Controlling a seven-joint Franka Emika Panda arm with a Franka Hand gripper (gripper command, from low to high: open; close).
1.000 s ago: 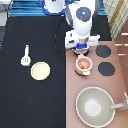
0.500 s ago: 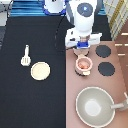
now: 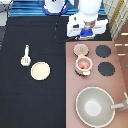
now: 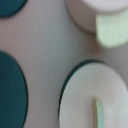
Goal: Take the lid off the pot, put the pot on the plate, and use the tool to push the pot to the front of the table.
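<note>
The pale pink lid lies flat on the stove's top-left burner, off the pot; the wrist view shows the lid with its small knob. Just below it stands the pot, uncovered, its reddish-orange inside showing; the wrist view catches the pot and one pale side tab. My gripper hovers near the stove's top edge, just above the lid in the exterior view, touching neither. On the black table at the exterior view's left sit the cream plate and the white spatula.
The pinkish-brown stove panel fills the exterior view's right, with two bare black burners. A large grey sink basin with a faucet sits at the bottom right.
The gripper has drawn back toward the exterior view's top and slightly right, away from the lid. Lid, pot, plate and spatula have stayed where they were.
</note>
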